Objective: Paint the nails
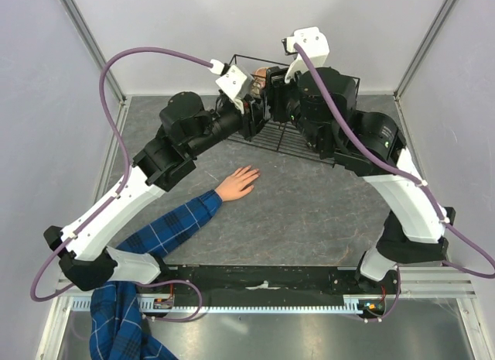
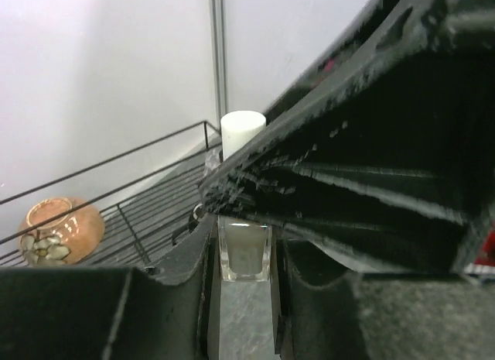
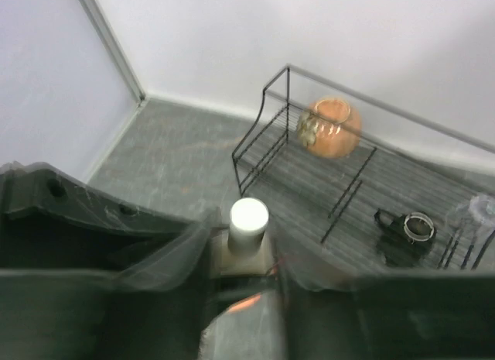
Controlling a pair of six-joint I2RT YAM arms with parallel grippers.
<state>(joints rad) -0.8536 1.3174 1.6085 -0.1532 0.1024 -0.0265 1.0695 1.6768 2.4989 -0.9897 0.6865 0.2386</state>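
Observation:
A skin-coloured hand [image 1: 238, 182] with a blue plaid sleeve [image 1: 166, 228] lies flat on the grey table, its tiny pale nails [image 1: 255, 173] pointing up-right. Both grippers meet far from it, at the wire rack. My left gripper [image 2: 244, 275] is shut on a small clear bottle [image 2: 246, 252] with a white cap [image 2: 242, 132]. My right gripper [image 3: 246, 255] is blurred and comes at the bottle [image 3: 249, 217] from the side, its jaws wider than the cap. In the top view the left gripper [image 1: 255, 106] and right gripper [image 1: 272, 104] hide the bottle.
A black wire rack [image 1: 309, 147] stands at the back just behind the grippers. It holds a round orange pot [image 3: 330, 128] and a small dark object with rings [image 3: 406, 228]. White walls enclose the table on three sides.

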